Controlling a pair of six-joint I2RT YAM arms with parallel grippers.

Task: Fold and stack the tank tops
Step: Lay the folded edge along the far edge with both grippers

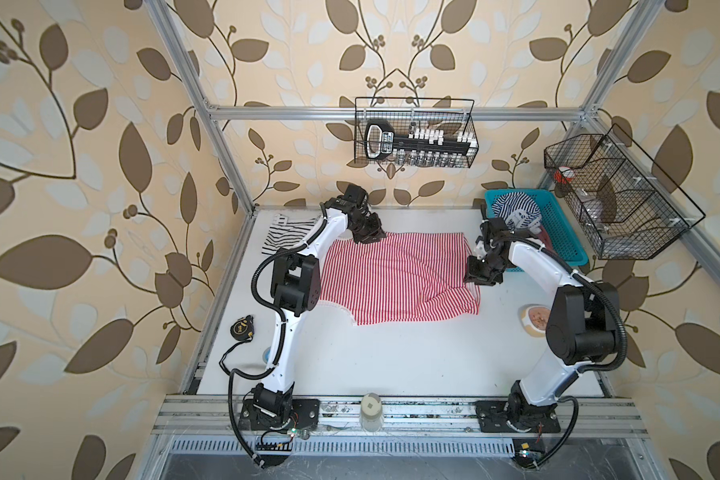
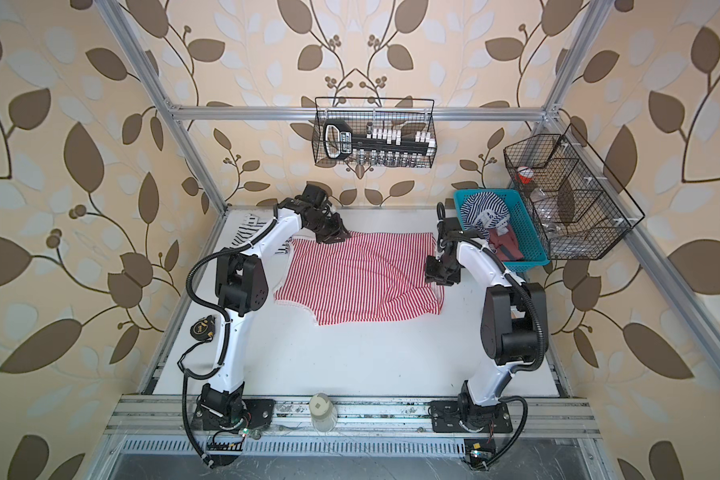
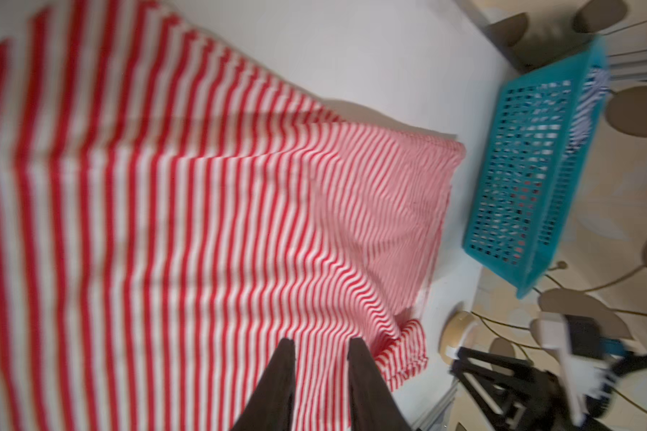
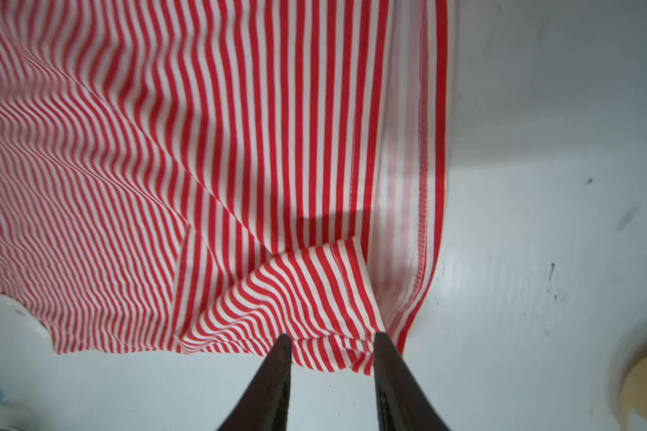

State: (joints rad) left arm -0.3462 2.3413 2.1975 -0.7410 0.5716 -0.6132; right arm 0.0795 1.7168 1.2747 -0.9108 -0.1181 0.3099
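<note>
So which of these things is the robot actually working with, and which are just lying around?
In use:
- red-and-white striped tank top
- black-and-white striped tank top
- turquoise plastic basket of clothes

Lying about:
- black tape measure
- wire basket of tools
- clear jar

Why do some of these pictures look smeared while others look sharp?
Left wrist view: the red-striped tank top and blue basket are motion-smeared. Right wrist view: sharper near the hem, soft toward the edges, with a dark shadow on the cloth above the jaws. Both top views: crisp and evenly lit, though the frame posts bow outward.
</note>
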